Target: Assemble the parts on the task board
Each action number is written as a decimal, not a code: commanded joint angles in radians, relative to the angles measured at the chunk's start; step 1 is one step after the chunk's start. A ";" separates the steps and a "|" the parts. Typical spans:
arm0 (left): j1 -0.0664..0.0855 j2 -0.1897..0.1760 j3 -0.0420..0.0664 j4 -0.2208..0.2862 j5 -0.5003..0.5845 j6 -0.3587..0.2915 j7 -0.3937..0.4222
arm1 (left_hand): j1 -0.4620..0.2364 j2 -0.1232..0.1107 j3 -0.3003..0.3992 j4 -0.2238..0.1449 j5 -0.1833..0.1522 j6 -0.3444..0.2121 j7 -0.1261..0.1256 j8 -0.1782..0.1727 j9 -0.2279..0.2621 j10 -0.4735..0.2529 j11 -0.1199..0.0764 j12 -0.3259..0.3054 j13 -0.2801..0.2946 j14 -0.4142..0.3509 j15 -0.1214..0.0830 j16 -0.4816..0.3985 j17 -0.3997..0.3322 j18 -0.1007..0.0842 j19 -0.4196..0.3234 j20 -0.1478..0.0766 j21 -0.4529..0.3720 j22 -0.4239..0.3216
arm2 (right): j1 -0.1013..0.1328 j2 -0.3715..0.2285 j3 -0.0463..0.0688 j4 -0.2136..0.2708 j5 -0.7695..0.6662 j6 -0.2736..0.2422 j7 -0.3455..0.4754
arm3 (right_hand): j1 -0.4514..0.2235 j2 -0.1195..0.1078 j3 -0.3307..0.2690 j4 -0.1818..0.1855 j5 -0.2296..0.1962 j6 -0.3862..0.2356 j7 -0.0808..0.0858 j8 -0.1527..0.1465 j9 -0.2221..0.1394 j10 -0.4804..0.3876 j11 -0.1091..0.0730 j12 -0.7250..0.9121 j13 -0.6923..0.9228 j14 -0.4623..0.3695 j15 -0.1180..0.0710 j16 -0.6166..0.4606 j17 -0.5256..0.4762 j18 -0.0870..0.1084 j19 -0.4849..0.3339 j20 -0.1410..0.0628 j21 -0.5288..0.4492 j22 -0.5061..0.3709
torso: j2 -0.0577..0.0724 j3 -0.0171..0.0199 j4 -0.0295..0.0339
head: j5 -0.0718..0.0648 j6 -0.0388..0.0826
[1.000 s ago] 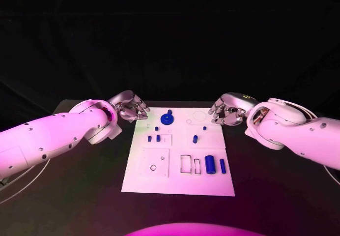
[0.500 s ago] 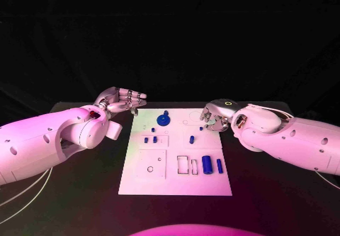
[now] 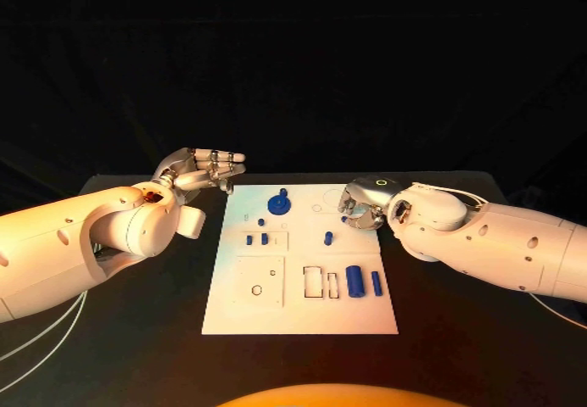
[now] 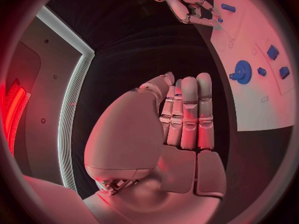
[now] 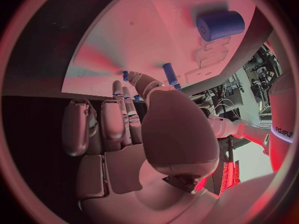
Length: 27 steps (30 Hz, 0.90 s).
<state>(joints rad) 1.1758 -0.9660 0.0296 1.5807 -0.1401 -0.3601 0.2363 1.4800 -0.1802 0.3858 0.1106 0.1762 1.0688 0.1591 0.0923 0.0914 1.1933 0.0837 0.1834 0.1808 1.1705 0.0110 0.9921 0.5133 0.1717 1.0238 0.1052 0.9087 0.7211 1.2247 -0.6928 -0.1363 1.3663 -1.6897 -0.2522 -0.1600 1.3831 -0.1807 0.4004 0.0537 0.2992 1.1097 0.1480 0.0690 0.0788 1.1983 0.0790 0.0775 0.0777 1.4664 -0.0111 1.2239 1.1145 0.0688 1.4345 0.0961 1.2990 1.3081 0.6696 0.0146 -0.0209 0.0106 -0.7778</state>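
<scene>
The white task board lies in the middle of the black table. A blue gear with a stem stands near its far edge, also seen as the gear. Small blue pegs and another peg stand mid-board. A thick blue cylinder and a thin bar lie toward the near right. My left hand hovers beyond the board's far left corner, fingers straight and side by side, holding nothing. My right hand hangs over the far right part, fingers bent down, nothing visibly held.
Outlined slots and a round hole mark the board's near half. Bare black table surrounds the board. The thick cylinder and a peg lie past my right fingers.
My left hand has lifted away from the board's far left corner and straightened its fingers. My right hand has moved inward over the board's far right part. The camera has shifted slightly.
</scene>
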 commanded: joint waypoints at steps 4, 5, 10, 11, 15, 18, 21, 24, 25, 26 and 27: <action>0.001 -0.001 0.001 0.013 0.020 0.000 0.021 | 0.003 0.006 -0.003 -0.004 -0.004 0.007 0.000 0.007 -0.001 -0.008 0.001 0.006 0.002 -0.004 0.000 -0.006 -0.002 0.014 -0.003 -0.001 -0.005 -0.002 | -0.007 0.012 0.000 -0.013 -0.015 0.027 0.001 | -0.009 -0.002 0.011 -0.002 0.003 0.013 -0.002 0.004 0.002 0.013 0.000 0.007 0.001 0.039 0.005 0.015 0.011 -0.009 0.010 0.001 0.012 0.063 | 0.000 0.0004 0.0003 | 0.005 -0.005; 0.001 -0.001 0.001 0.015 0.023 0.001 0.021 | 0.004 0.007 -0.003 -0.005 -0.004 0.007 0.000 0.007 -0.001 -0.008 0.002 0.006 0.002 -0.004 0.000 -0.006 -0.003 0.014 -0.003 -0.001 -0.006 -0.002 | -0.008 0.015 0.000 -0.016 -0.014 0.028 0.003 | -0.009 -0.001 0.013 -0.002 0.002 0.014 -0.002 0.005 0.003 0.014 -0.001 0.007 0.001 0.039 0.005 0.018 0.013 -0.009 0.011 0.000 0.016 0.066 | -0.001 0.0003 -0.0002 | 0.005 -0.005; 0.001 -0.001 0.001 0.018 0.026 0.003 0.019 | 0.004 0.007 -0.003 -0.006 -0.004 0.006 0.000 0.007 -0.001 -0.009 0.002 0.007 0.002 -0.004 0.000 -0.007 -0.003 0.014 -0.002 -0.001 -0.007 -0.003 | -0.011 0.023 0.000 -0.025 -0.009 0.036 0.006 | -0.009 0.006 0.022 -0.005 -0.001 0.024 -0.005 0.007 0.005 0.022 -0.003 0.010 0.002 0.039 0.003 0.033 0.027 -0.012 0.015 0.000 0.031 0.080 | -0.001 0.0001 -0.0013 | 0.007 -0.005; 0.001 -0.001 0.001 0.018 0.027 0.003 0.018 | 0.004 0.007 -0.003 -0.006 -0.004 0.006 0.000 0.007 -0.001 -0.009 0.002 0.007 0.002 -0.004 0.000 -0.007 -0.003 0.014 -0.002 -0.001 -0.007 -0.003 | -0.012 0.025 0.000 -0.027 -0.008 0.038 0.007 | -0.008 0.009 0.026 -0.007 -0.004 0.028 -0.007 0.008 0.006 0.026 -0.005 0.011 0.003 0.039 0.002 0.039 0.032 -0.013 0.017 -0.001 0.037 0.086 | -0.001 0.0002 -0.0014 | 0.007 -0.005; 0.001 -0.001 0.001 0.017 0.029 0.003 0.017 | 0.005 0.007 -0.004 -0.006 -0.004 0.005 0.001 0.006 -0.002 -0.011 0.003 0.007 0.003 -0.004 0.000 -0.008 -0.004 0.014 -0.002 -0.001 -0.007 -0.004 | -0.015 0.029 0.000 -0.032 -0.004 0.047 0.010 | -0.006 0.017 0.034 -0.011 -0.012 0.034 -0.009 0.010 0.008 0.032 -0.007 0.012 0.004 0.038 0.001 0.047 0.039 -0.014 0.018 -0.002 0.044 0.094 | -0.001 0.0001 -0.0015 | 0.008 -0.006; 0.001 -0.001 0.001 0.017 0.030 0.003 0.016 | 0.006 0.008 -0.004 -0.007 -0.004 0.004 0.002 0.006 -0.002 -0.012 0.003 0.008 0.003 -0.004 0.001 -0.008 -0.004 0.014 -0.001 -0.001 -0.008 -0.004 | -0.016 0.033 0.000 -0.036 -0.005 0.055 0.012 | -0.006 0.022 0.040 -0.014 -0.017 0.039 -0.011 0.011 0.009 0.036 -0.009 0.014 0.004 0.039 -0.001 0.054 0.045 -0.016 0.021 -0.003 0.053 0.102 | -0.001 -0.0005 -0.0005 | 0.007 -0.006; 0.001 -0.001 0.001 0.017 0.031 0.002 0.015 | 0.008 0.009 -0.004 -0.009 -0.004 0.003 0.003 0.006 -0.002 -0.013 0.003 0.009 0.003 -0.003 0.001 -0.009 -0.005 0.014 0.000 -0.001 -0.009 -0.005 | -0.018 0.036 0.000 -0.039 -0.005 0.066 0.012 | -0.001 0.031 0.048 -0.018 -0.021 0.049 -0.014 0.015 0.012 0.045 -0.013 0.017 0.006 0.040 -0.003 0.062 0.053 -0.018 0.026 -0.004 0.064 0.111 | -0.001 -0.0004 0.0001 | 0.007 -0.006; 0.001 -0.001 0.001 0.016 0.031 0.002 0.012 | 0.009 0.010 -0.004 -0.009 -0.004 0.002 0.003 0.005 -0.003 -0.014 0.004 0.009 0.003 -0.003 0.001 -0.009 -0.005 0.014 0.000 -0.001 -0.010 -0.005 | -0.019 0.040 0.000 -0.043 -0.005 0.083 0.008 | 0.007 0.043 0.058 -0.027 -0.026 0.060 -0.018 0.020 0.016 0.056 -0.017 0.020 0.008 0.041 -0.006 0.071 0.062 -0.021 0.031 -0.006 0.077 0.121 | -0.001 -0.0002 -0.0009 | 0.007 -0.006; 0.002 -0.001 0.001 0.016 0.031 0.001 0.011 | 0.009 0.010 -0.004 -0.009 -0.004 0.002 0.003 0.005 -0.003 -0.014 0.004 0.009 0.003 -0.003 0.001 -0.009 -0.005 0.014 0.000 -0.001 -0.010 -0.005 | -0.019 0.041 -0.001 -0.044 -0.005 0.089 0.007 | 0.010 0.047 0.062 -0.030 -0.029 0.063 -0.019 0.021 0.017 0.059 -0.018 0.021 0.009 0.041 -0.007 0.073 0.064 -0.021 0.032 -0.007 0.080 0.124 | -0.002 -0.0004 -0.0009 | 0.007 -0.006; 0.002 -0.001 0.001 0.017 0.031 0.001 0.011 | 0.009 0.010 -0.004 -0.009 -0.004 0.002 0.003 0.005 -0.003 -0.014 0.004 0.009 0.003 -0.003 0.001 -0.009 -0.005 0.014 0.000 -0.001 -0.010 -0.005 | -0.020 0.042 -0.001 -0.045 -0.006 0.094 0.005 | 0.013 0.050 0.065 -0.033 -0.032 0.066 -0.020 0.022 0.018 0.061 -0.019 0.021 0.010 0.041 -0.008 0.075 0.066 -0.022 0.034 -0.008 0.084 0.127 | -0.001 -0.0005 -0.0014 | 0.007 -0.006; 0.002 -0.001 0.001 0.017 0.031 0.001 0.010 | 0.009 0.010 -0.004 -0.010 -0.004 0.001 0.004 0.005 -0.003 -0.015 0.004 0.010 0.004 -0.003 0.001 -0.010 -0.005 0.014 0.001 -0.001 -0.010 -0.006 | -0.020 0.044 -0.001 -0.047 -0.008 0.100 0.002 | 0.016 0.054 0.070 -0.037 -0.037 0.068 -0.020 0.023 0.019 0.063 -0.020 0.022 0.011 0.042 -0.009 0.078 0.069 -0.023 0.036 -0.009 0.088 0.130 | -0.001 -0.0008 -0.0012 | 0.007 -0.006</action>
<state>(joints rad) 1.1761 -0.9680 0.0296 1.5947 -0.1174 -0.3604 0.2401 1.4841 -0.1762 0.3831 0.1078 0.1762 1.0686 0.1589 0.0960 0.0894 1.1826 0.0872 0.1888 0.1828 1.1706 0.0110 0.9861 0.5090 0.1715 1.0238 0.1052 0.9040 0.7165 1.2117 -0.6529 -0.1323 1.3207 -1.6888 -0.2159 -0.1581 1.3954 -0.1438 0.4640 0.0148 0.2642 1.1716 0.1290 0.0889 0.0967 1.2515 0.0617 0.0965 0.0851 1.4664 -0.0110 1.2983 1.1825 0.0531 1.4612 0.0906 1.3849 1.3078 0.6682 0.0142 -0.0216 0.0175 -0.7842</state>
